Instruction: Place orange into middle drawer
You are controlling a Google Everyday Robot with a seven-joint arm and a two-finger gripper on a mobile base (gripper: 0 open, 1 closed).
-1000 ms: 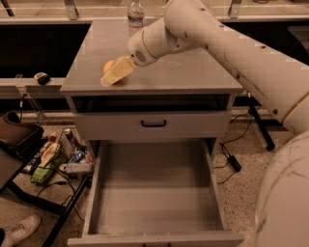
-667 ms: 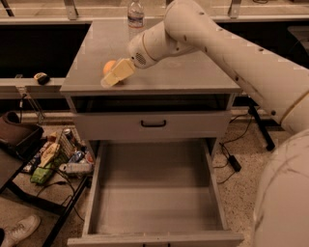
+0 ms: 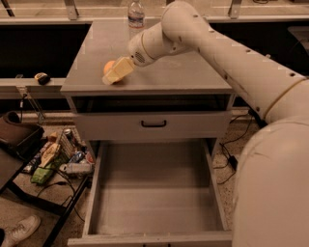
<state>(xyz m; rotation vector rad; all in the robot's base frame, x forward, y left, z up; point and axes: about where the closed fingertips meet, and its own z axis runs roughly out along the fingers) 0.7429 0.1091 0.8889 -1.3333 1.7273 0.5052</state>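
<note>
Low on the surface (image 3: 183, 77), the hand (image 3: 116, 73) meets the orange (image 3: 108, 65) just behind it, grip impossible to tell, likely to carry it to the drawer (image 3: 154, 202) open below.

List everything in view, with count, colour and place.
orange: 1, orange, cabinet top, front left
bottle: 1, clear, cabinet top, back edge
cabinet: 1, grey, centre
handled drawer: 1, grey, black handle, shut, under the top
middle drawer: 1, grey, pulled out, below
shoe: 1, white, floor, bottom left
clutter: several, mixed, floor left of cabinet
arm: 1, white, from right
gripper: 1, yellowish, cabinet top, beside the orange
</note>
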